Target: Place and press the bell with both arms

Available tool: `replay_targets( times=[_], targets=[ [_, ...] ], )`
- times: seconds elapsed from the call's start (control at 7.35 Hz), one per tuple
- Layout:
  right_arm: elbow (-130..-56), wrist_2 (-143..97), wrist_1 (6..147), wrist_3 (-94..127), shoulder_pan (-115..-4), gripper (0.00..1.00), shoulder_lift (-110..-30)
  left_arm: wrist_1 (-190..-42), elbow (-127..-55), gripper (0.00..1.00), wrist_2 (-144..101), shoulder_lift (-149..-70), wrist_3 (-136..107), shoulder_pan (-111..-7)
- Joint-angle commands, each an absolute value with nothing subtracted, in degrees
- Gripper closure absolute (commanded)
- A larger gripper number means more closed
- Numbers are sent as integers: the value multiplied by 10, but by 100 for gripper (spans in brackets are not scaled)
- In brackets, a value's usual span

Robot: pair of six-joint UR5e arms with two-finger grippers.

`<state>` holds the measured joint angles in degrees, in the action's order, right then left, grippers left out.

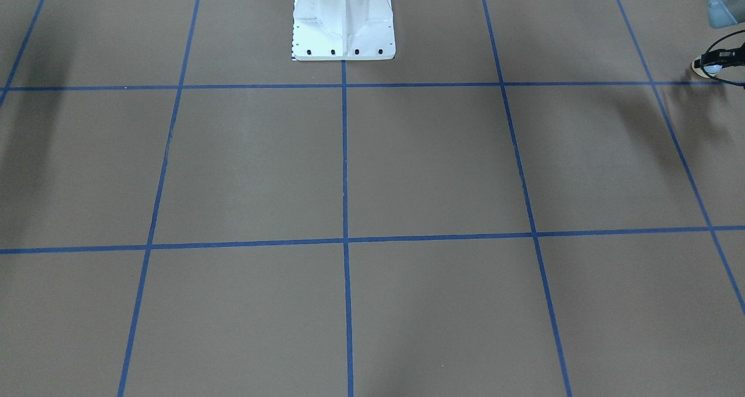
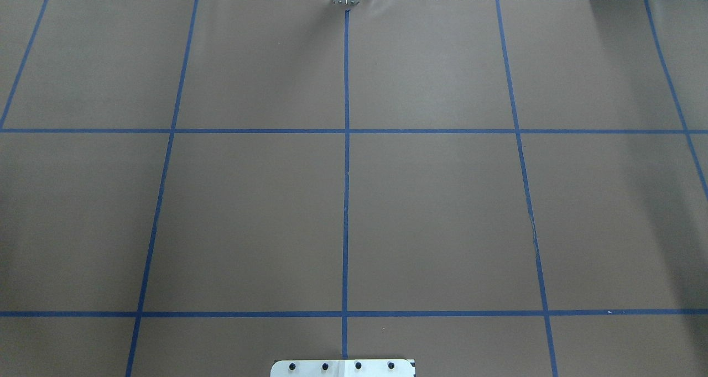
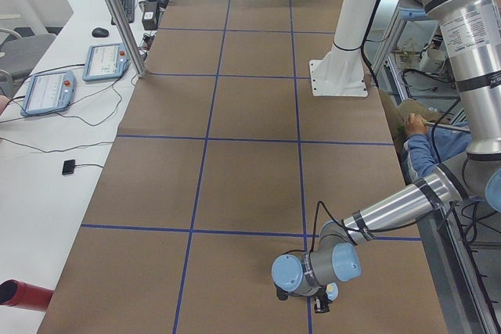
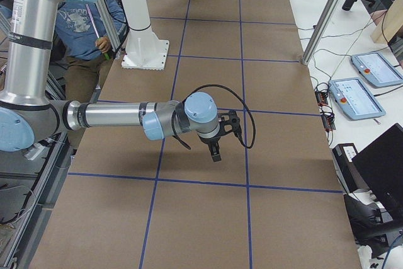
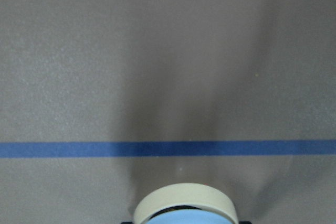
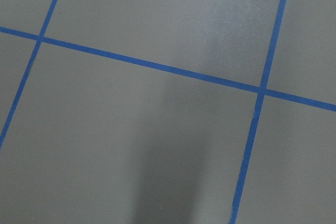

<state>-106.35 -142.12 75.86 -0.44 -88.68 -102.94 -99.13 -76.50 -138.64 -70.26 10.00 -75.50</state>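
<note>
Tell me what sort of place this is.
Probably a robotics lab: a table gridded with blue tape, a robot arm reaching over it, and teach pendants on the side bench.

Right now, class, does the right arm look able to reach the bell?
Probably not: the bell is at the table's far left end, at the left gripper, while the right arm hangs well away.

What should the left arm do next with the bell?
Probably carry the bell inward toward the middle of the table. The left pincer grips it at the far left end, outside the overhead view, while the right pincer hangs near the other end, likely too far to press it.
</note>
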Motion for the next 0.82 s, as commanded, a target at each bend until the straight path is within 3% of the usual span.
replay_targets(
  times=[0.0,0.27,0.68],
  targets=[
    [-1063,-1422,758,-4,-887,0,-1031,-938,-833,100,-1386,-714,98,-756],
    [-1063,-1422,759,-4,-887,0,-1032,-752,-950,100,-1383,-770,99,-756],
    [-1063,-1422,759,-4,-887,0,-1032,-656,-970,100,-1404,-913,77,-750]
  ],
)
